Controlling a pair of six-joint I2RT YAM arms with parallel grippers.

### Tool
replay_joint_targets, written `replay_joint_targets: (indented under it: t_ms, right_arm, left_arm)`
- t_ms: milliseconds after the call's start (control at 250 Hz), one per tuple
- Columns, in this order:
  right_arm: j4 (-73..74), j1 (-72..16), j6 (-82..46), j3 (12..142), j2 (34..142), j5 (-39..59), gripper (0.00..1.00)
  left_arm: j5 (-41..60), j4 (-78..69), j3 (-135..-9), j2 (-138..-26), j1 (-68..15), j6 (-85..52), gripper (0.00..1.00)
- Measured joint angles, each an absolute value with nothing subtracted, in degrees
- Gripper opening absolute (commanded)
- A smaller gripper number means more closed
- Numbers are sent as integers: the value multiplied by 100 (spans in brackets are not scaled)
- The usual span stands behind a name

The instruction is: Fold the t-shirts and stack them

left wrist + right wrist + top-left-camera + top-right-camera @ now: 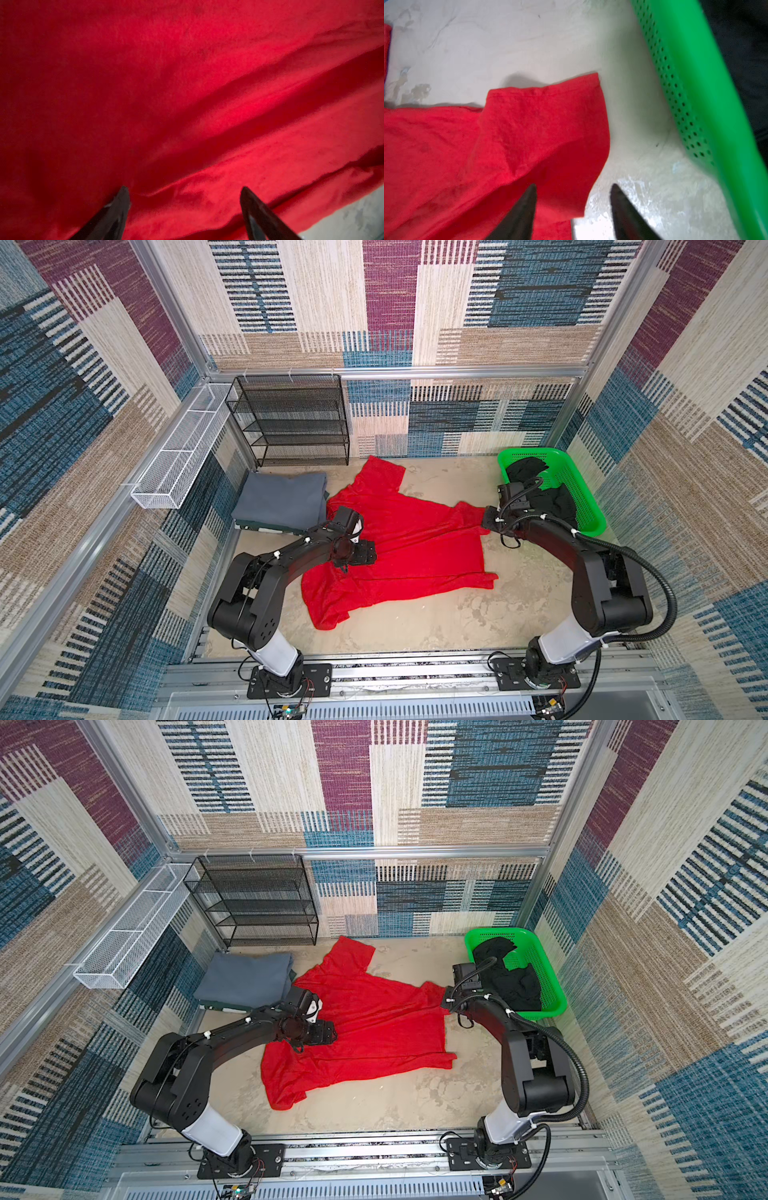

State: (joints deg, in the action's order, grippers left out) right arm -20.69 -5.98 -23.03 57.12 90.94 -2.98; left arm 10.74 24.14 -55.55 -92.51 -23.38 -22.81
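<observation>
The red t-shirt [407,539] lies spread but rumpled across the middle of the bench [436,622]. It sits askew: one sleeve points at the far edge and the other sleeve [550,124] points to the near left, while the bottom hem end reaches toward the green basket [579,485] in the far right corner.

The right fingers [523,207] are parted and hold nothing. They straddle the shirt's edge at a bottom corner, one over cloth and one over bare bench, so the hem runs between them. The left fingers [116,209] are also spread and empty, low over the shirt's body on its left side, where diagonal creases run away from them. Each arm is thus nearest its own side of the shirt, which suits a two-handed flattening or fold.

The grey t-shirt [282,499] sits folded on a stack at the far left corner, and the black t-shirt [552,499] is heaped in the basket. Bare bench shows along the near edge, so there is room to pull the cloth that way. The basket wall stands close beside the right fingers.
</observation>
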Motion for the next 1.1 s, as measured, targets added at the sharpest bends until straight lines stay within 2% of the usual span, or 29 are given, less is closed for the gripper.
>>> replay_joint_targets:
  t_ms: [172,388,520,812,1100]
  right_arm:
    - [-2038,-598,-2443,5955,9220,25,82]
    - [-1962,-598,-2652,6484,10158,172,76]
    - [-2058,-598,-2644,7201,10890,-158,76]
    - [-2338,-598,-2602,8068,11782,-906,77]
    - [-2405,-602,-2541,8606,12234,-1474,80]
  left_arm:
    - [934,2875,-6219,-9021,-2285,-2259,87]
    - [895,3166,-6877,-9070,-1990,-2235,87]
    - [943,3205,-7085,-9177,-1761,-2237,87]
    - [1079,3238,-7448,-9271,-1568,-2233,87]
    - [1240,3234,-7522,-9303,-1503,-2233,86]
